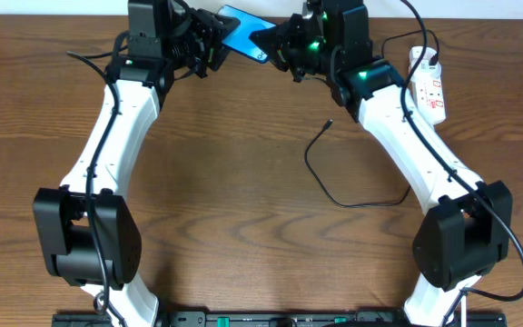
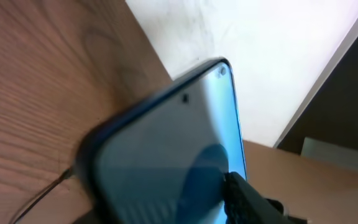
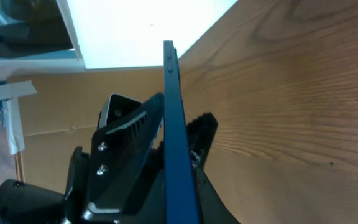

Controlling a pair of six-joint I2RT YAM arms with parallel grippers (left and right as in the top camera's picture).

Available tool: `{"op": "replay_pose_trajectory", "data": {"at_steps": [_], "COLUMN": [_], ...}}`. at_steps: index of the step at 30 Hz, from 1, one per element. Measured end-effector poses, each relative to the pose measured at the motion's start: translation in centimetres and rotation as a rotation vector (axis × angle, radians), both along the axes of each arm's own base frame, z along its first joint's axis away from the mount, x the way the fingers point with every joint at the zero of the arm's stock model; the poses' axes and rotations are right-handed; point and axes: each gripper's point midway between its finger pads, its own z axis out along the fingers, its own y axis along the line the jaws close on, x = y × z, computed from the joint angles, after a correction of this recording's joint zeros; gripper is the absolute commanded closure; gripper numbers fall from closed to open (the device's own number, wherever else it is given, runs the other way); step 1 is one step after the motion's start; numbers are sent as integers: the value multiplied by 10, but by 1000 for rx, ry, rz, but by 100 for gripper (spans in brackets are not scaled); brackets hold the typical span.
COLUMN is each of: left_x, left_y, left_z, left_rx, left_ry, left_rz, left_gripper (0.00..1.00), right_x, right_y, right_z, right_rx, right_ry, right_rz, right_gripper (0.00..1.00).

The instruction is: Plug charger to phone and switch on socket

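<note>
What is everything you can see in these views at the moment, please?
phone: one, cyan screen with black edge, far centre of the table, between the two grippers
charger: one, thin black cable, lying loose on the table right of centre, tip free, not plugged into the phone
socket: one, white strip with red switches, far right, beside the right arm
table: one, brown wood grain, under everything
left arm and right arm: white with black joints, one on each side
left gripper: black, at the phone's left end; grip unclear
right gripper: black, shut on the phone's other end
</note>
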Motion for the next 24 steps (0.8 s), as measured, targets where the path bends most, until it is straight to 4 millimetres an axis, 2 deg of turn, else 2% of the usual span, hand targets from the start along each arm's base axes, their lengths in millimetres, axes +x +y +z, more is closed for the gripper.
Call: {"op": "replay_pose_trajectory", "data": {"at_steps": [10, 13, 24], "left_x": [6, 7, 11], "left_y": [4, 4, 4], "left_z": [6, 6, 12], "left_rx": [-61, -71, -74], "left_ry": [33, 43, 7], "left_rz": [60, 70, 76], "left_gripper": [63, 66, 69], "right_x": [-6, -8, -15], "right_y": [5, 6, 11], "right_z": [3, 3, 7], "right_rx": [8, 11, 41], "right_ry": [-16, -13, 6], "right_rz": [44, 58, 99], "right_gripper": [99, 99, 99]}}
